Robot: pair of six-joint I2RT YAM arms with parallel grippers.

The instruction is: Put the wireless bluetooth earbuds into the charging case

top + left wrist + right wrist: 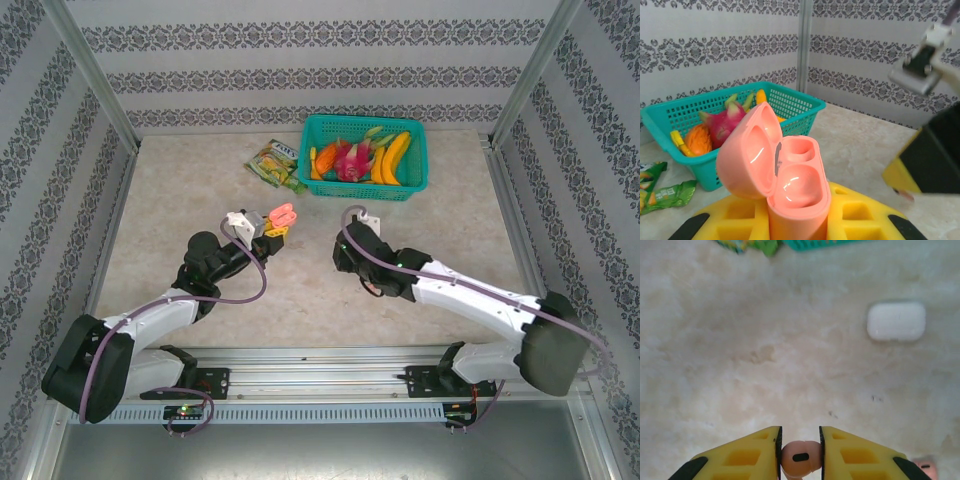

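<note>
One pink earbud (800, 458) is clamped in the right jaws, and the left jaws clamp the open pink charging case (797, 200). Line the earbud up over an empty well (802, 149), lower slowly, then release.

One pink case (800, 200), one white case (896, 321), two pink earbuds (800, 457) (925, 468), one basket (365, 188)

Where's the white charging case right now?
The white charging case lies closed on the table, upper right in the right wrist view, ahead and right of the right end effector gripping a pink earbud.
</note>
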